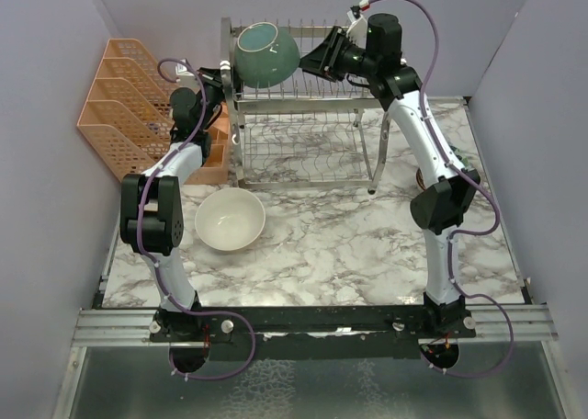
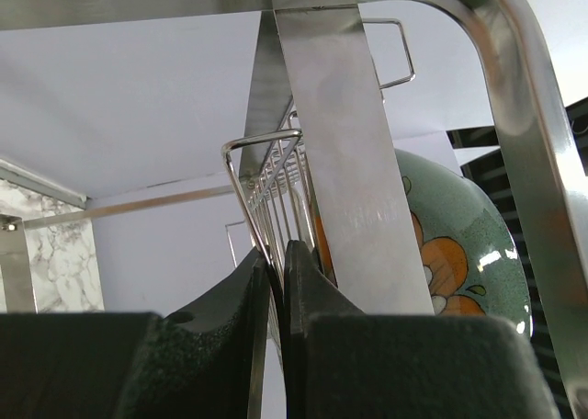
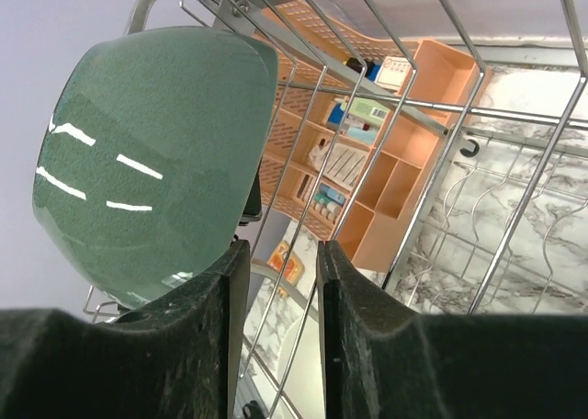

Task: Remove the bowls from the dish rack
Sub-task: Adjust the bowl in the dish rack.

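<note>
The dish rack (image 1: pixel 375 152) stands at the back of the table. A teal bowl (image 1: pixel 265 53) sits tilted on its upper tier. My right gripper (image 1: pixel 308 62) is at the bowl's right side, open. In the right wrist view its left finger (image 3: pixel 207 318) lies beside the teal bowl (image 3: pixel 147 152), and rack wires (image 3: pixel 404 102) show through the gap of the gripper (image 3: pixel 280 249). My left gripper (image 1: pixel 223 81) is at the rack's left end, shut (image 2: pixel 278 252), tips against the wires beside a flat upright (image 2: pixel 340 143). The bowl's flowered side (image 2: pixel 459 244) shows behind. A cream bowl (image 1: pixel 230 220) rests upright on the table.
An orange mesh organizer (image 1: pixel 129 107) stands at the back left, next to the rack; its compartments (image 3: pixel 404 180) hold small items. Purple walls close in on three sides. The marble tabletop (image 1: pixel 340 244) stretches in front of the rack.
</note>
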